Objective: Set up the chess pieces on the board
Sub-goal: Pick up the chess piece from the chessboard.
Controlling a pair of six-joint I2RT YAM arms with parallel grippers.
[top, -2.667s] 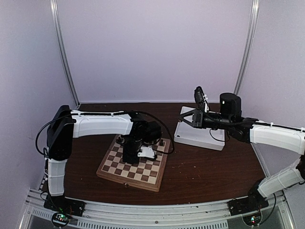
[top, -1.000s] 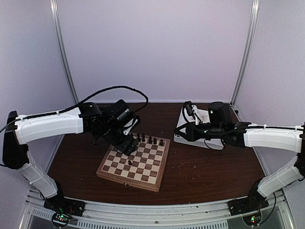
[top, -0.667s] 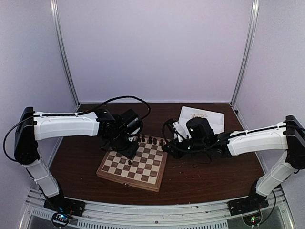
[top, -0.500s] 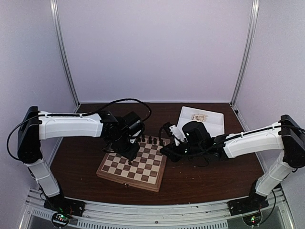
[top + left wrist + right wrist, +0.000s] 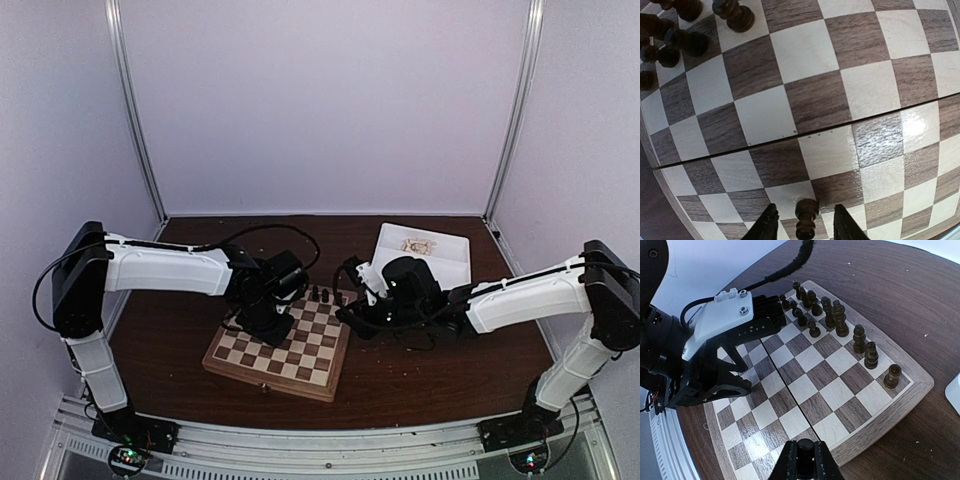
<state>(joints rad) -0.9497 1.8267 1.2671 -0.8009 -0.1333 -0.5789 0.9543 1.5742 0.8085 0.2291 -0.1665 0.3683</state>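
The board lies at the table's middle, its far rows holding several dark brown chess pieces, which also show in the left wrist view. My left gripper is low over the board's left part. In the left wrist view it is open, with one dark piece standing between its fingers, a gap on each side. My right gripper hovers at the board's right edge. In the right wrist view it is shut on a dark piece.
A white tray stands behind and to the right of the board, with a few pale pieces in its far part. The left arm's cable arcs above the board's far side. Brown table surrounds the board.
My right arm has swung from the tray to the board's right edge with a dark piece. My left gripper has come down over the lone piece on the board's left part.
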